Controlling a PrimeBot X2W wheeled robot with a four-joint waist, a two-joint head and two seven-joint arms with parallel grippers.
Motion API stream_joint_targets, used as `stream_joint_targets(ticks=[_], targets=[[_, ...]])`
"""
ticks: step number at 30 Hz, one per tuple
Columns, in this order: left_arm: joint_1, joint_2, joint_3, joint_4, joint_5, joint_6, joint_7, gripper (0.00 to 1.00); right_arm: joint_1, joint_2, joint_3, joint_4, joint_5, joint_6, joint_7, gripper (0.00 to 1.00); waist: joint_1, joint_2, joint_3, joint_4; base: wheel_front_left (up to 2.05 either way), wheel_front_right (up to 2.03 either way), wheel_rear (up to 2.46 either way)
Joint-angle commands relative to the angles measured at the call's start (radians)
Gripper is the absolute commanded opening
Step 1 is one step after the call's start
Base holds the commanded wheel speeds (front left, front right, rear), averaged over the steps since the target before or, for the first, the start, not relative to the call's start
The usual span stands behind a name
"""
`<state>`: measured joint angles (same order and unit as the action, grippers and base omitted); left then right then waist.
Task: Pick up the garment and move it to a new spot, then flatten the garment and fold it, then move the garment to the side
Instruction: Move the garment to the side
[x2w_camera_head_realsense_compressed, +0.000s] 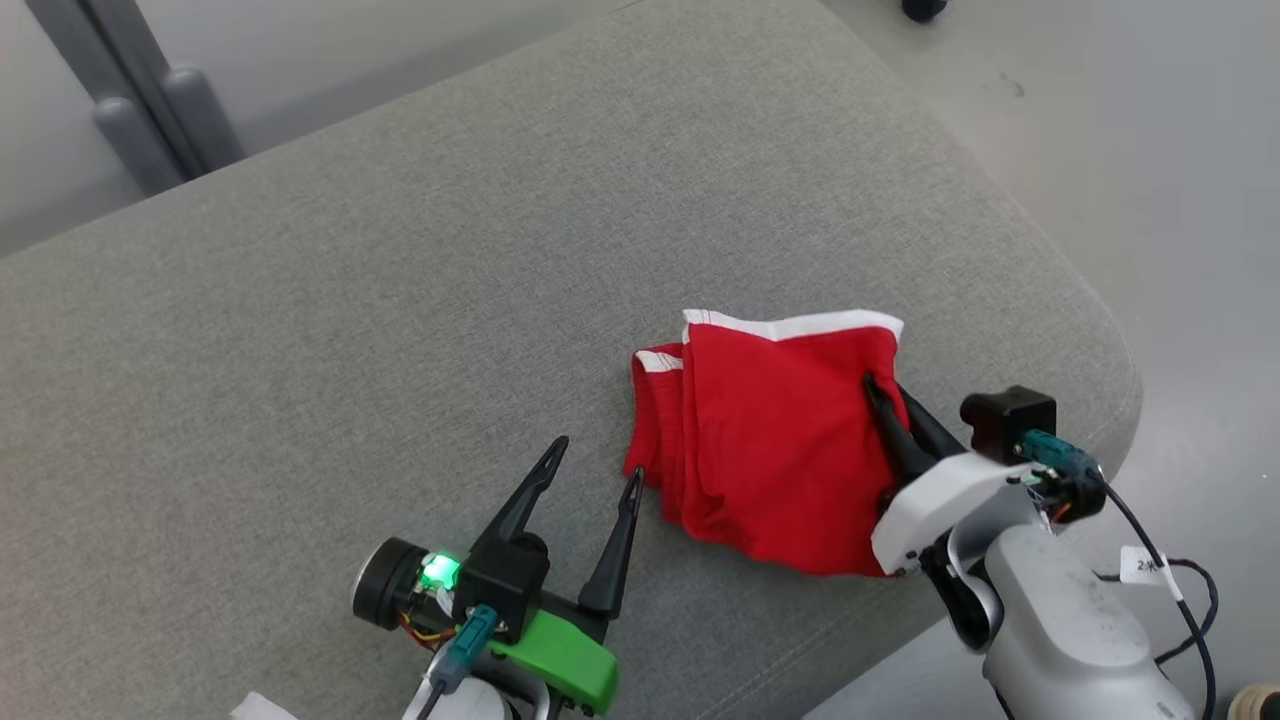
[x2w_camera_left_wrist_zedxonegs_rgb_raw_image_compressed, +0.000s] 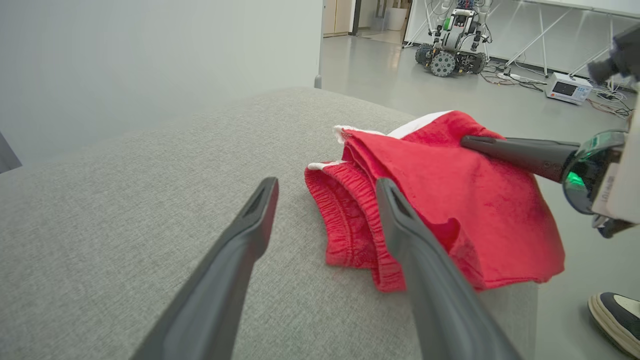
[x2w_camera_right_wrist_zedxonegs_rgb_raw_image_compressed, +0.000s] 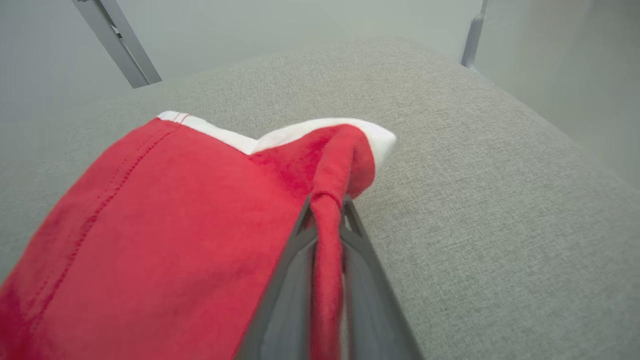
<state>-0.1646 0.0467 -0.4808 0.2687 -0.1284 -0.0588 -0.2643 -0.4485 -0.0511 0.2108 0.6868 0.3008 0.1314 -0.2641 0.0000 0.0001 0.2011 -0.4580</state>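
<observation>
The garment (x2w_camera_head_realsense_compressed: 770, 440) lay as a folded red bundle on the grey cushion (x2w_camera_head_realsense_compressed: 400, 300), towards the cushion's right side and near its rounded front corner. A white band ran along the bundle's far edge, and in the left wrist view a gathered red hem (x2w_camera_left_wrist_zedxonegs_rgb_raw_image_compressed: 350, 225) showed at the bundle's left side. The bundle's near right corner reached the cushion's edge.

The right end effector (x2w_camera_head_realsense_compressed: 878, 385) was clenched on the garment at its right edge. In the right wrist view its two dark fingers (x2w_camera_right_wrist_zedxonegs_rgb_raw_image_compressed: 295, 260) were pinched on a narrow ridge of red cloth (x2w_camera_right_wrist_zedxonegs_rgb_raw_image_compressed: 327, 240) that rose between them. The white band curled over just past the tips. From the left wrist view the same end effector (x2w_camera_left_wrist_zedxonegs_rgb_raw_image_compressed: 467, 141) came in from the right, lying across the top of the bundle (x2w_camera_left_wrist_zedxonegs_rgb_raw_image_compressed: 450, 200).

The left end effector (x2w_camera_head_realsense_compressed: 598, 460) was released, its fingers spread wide and holding nothing. It stood just to the left of the garment, over bare cushion; whether its right fingertip touched the hem I cannot tell.

A shoe (x2w_camera_left_wrist_zedxonegs_rgb_raw_image_compressed: 615, 315) stood on the floor (x2w_camera_left_wrist_zedxonegs_rgb_raw_image_compressed: 380, 70) beside the cushion, and a wheeled machine (x2w_camera_left_wrist_zedxonegs_rgb_raw_image_compressed: 450, 50) sat far across the room.
</observation>
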Motion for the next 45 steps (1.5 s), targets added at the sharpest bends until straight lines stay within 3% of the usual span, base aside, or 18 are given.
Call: stream_joint_targets(ticks=[1,12,23,31,32,33,34,35,41,45], targets=[[-0.013,0.007,0.01,0.005,0.01,-0.007,0.0,1.0,-0.037,0.0,0.008,-0.003,-0.018,-0.002,0.0,0.0,0.0,-0.0001,0.036,0.002,0.0,0.0,0.0],[-0.091,0.019,0.034,0.005,0.08,-0.044,0.0,1.0,-0.347,-0.018,-0.063,0.103,-0.219,-0.002,0.0,0.0,0.0,-0.0001,0.202,0.127,0.0,0.0,0.0],[-0.172,0.04,0.014,-0.026,0.112,-0.062,0.0,1.0,-0.599,-0.2,-0.241,0.351,-0.429,-0.002,0.0,0.0,0.0,-0.0001,0.323,0.239,0.0,0.0,0.0],[-0.186,0.037,0.009,-0.025,0.109,-0.063,0.0,1.0,-0.668,-0.308,-0.397,0.398,-0.582,-0.002,0.013,0.0,0.0,-0.0001,0.348,0.274,0.0,0.0,0.0],[-0.187,0.036,0.009,-0.024,0.108,-0.063,0.0,1.0,-0.671,-0.313,-0.414,0.396,-0.596,-0.002,0.015,0.03,0.0,-0.0001,0.349,0.276,0.0,0.0,0.0],[-0.188,0.034,0.008,-0.023,0.106,-0.063,0.001,1.0,-0.673,-0.32,-0.435,0.389,-0.621,-0.002,0.017,0.16,0.0,-0.0001,0.35,0.279,0.0,0.0,0.0],[-0.188,0.033,0.009,-0.02,0.103,-0.063,0.001,1.0,-0.675,-0.327,-0.457,0.378,-0.643,-0.002,0.015,0.5,0.0,-0.0001,0.351,0.282,0.0,0.0,0.0],[-0.188,0.032,0.012,-0.017,0.1,-0.062,0.001,1.0,-0.675,-0.329,-0.482,0.369,-0.656,-0.002,0.014,1.0,0.0,-0.0001,0.351,0.284,0.0,0.0,0.0],[-0.182,0.031,0.034,0.002,0.095,-0.05,0.001,1.0,-0.651,-0.285,-0.644,0.278,-0.759,-0.002,0.004,1.0,0.0,-0.0001,0.329,0.294,0.0,0.0,0.0],[-0.161,0.026,0.049,0.005,0.091,-0.041,0.001,1.0,-0.655,-0.192,-0.681,0.173,-0.76,-0.002,-0.001,1.0,0.0,-0.0001,0.289,0.302,0.0,0.0,0.0]])
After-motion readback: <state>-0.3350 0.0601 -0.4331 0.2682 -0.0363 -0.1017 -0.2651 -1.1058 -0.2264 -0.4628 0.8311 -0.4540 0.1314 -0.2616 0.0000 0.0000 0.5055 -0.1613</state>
